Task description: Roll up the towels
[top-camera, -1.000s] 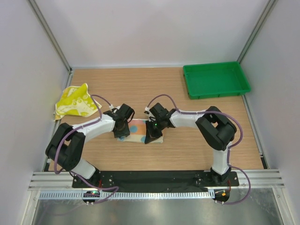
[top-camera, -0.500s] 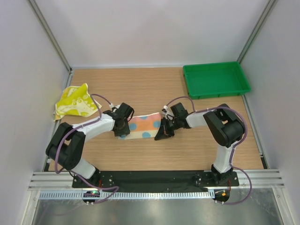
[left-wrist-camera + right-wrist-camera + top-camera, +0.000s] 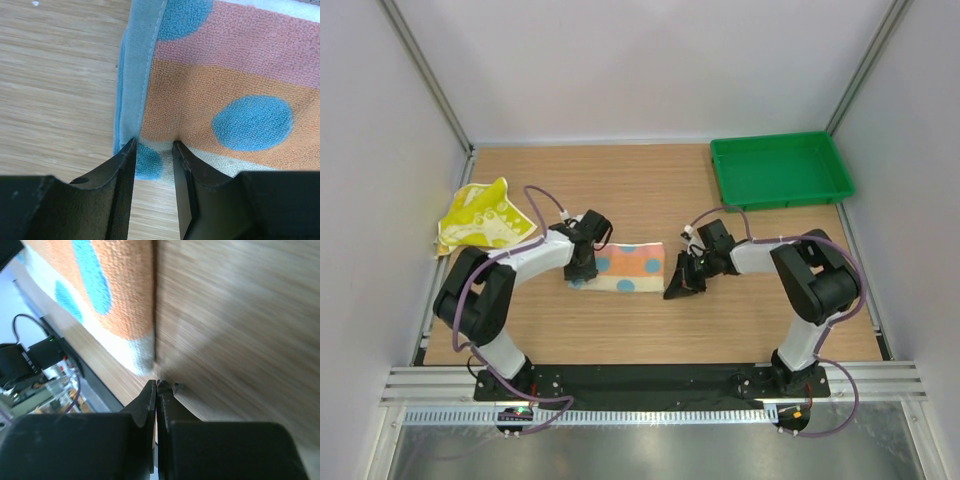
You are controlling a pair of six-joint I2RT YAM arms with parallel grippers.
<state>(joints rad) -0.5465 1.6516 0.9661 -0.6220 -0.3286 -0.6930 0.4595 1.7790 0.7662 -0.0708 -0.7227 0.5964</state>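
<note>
The light blue towel [image 3: 625,267] lies spread flat on the wooden table, orange-pink side with blue dots facing up [image 3: 225,70]. My left gripper [image 3: 582,272] is at its left end, and its fingertips [image 3: 154,143] stand a little apart over the towel's near corner, with nothing pinched between them. My right gripper [image 3: 673,291] is shut and empty, its tips [image 3: 157,383] just off the towel's right near corner [image 3: 142,357]. The yellow towel [image 3: 480,217] lies crumpled at the far left.
A green tray [image 3: 752,190] sits at the back right corner. White walls close in the table on three sides. The black base rail [image 3: 650,380] runs along the near edge.
My right gripper has moved to the right off the towel, whose right end has stayed about where it was. The left gripper has stayed at the left end.
</note>
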